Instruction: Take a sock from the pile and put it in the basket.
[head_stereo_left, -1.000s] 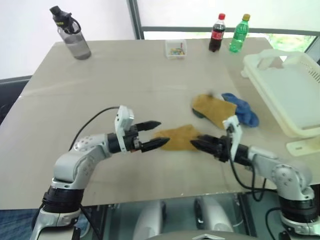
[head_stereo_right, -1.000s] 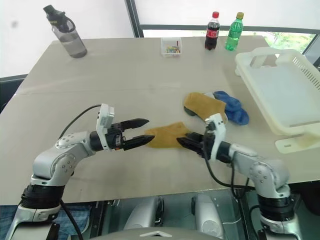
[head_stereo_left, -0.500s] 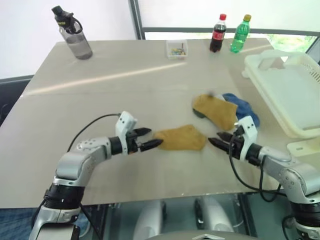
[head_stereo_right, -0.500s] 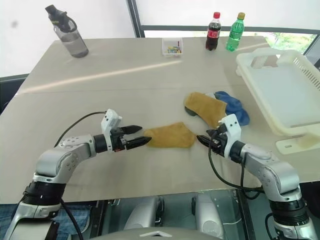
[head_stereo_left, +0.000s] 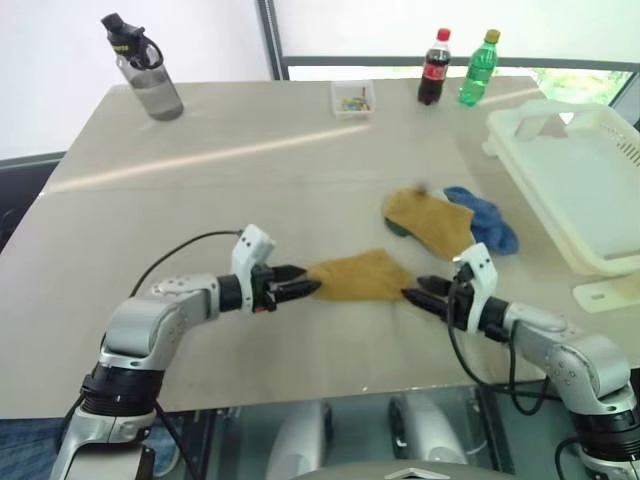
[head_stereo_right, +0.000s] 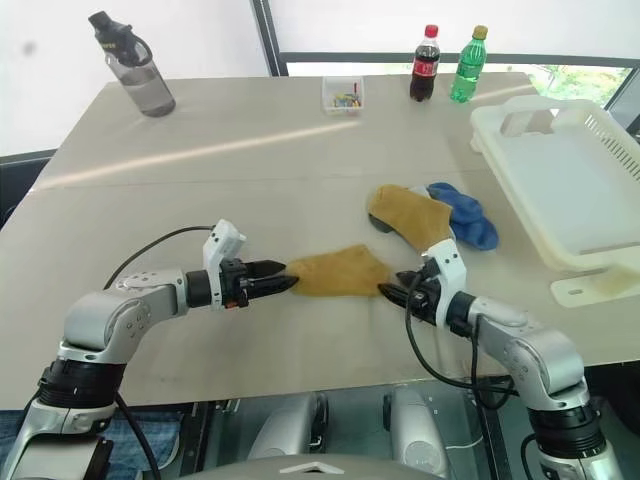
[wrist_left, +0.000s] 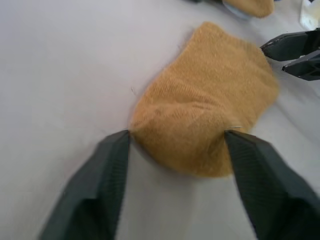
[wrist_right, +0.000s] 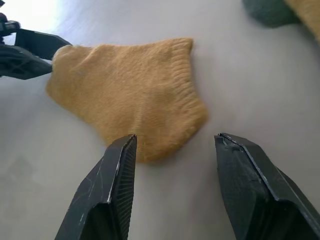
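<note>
head stereo overlooks table (head_stereo_left: 200, 170), wrist views close on sock (wrist_left: 205, 115)

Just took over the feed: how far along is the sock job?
Done: one mustard sock lies apart from the pile. In hand: the left pincer brackets one end without a firm grip yet; the right pincer, open, sits at the other. Left: grip, lift, carry to the cream basket, which holds no sock that shows.

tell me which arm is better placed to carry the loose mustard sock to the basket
Right, probably. The basket sits on the robot's right, and the right gripper is open at the loose mustard sock's near end. The left gripper straddles the far end, farther from the basket.
</note>
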